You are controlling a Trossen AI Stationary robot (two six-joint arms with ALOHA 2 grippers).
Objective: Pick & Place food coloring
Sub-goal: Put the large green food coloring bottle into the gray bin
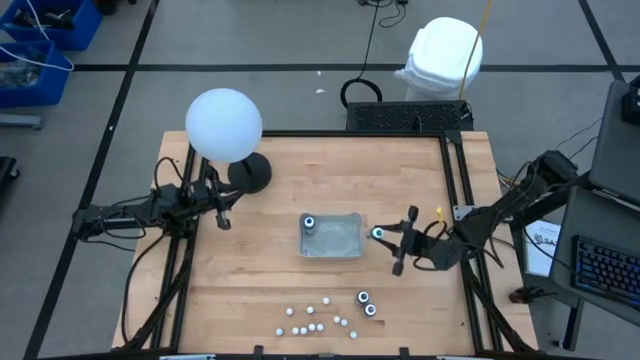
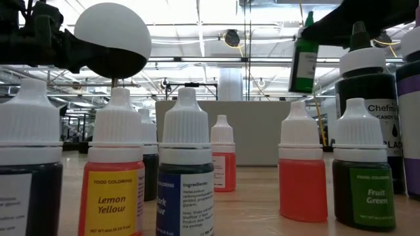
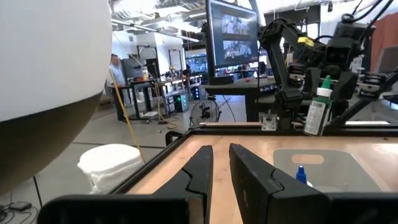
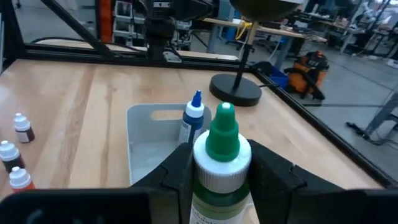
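Observation:
The food coloring is a set of small dropper bottles. My right gripper (image 4: 221,177) is shut on a green-capped bottle (image 4: 221,144) just off the right end of the clear tray (image 1: 345,246). A blue-capped bottle (image 4: 193,118) stands upright on its base in the tray's far left corner. Several small white-capped bottles (image 1: 315,318) and two larger ones (image 1: 366,303) stand by the table's near edge. My left gripper (image 3: 221,168) is partly open and holds nothing, beside the globe lamp (image 1: 224,124) at the table's left. My right gripper pinches the green-capped bottle between its two fingers (image 4: 177,171), which sit on either side of the white collar. They come at it about level from the table's right side. The bottle (image 2: 304,64) is upright and lifted clear of the table.
The white globe lamp on its dark round base (image 1: 250,172) stands at the table's far left. A black frame rail (image 1: 455,190) runs along the table's right edge. The low view looks out between standing bottles such as Lemon Yellow (image 2: 117,177) and Fruit Green (image 2: 362,177).

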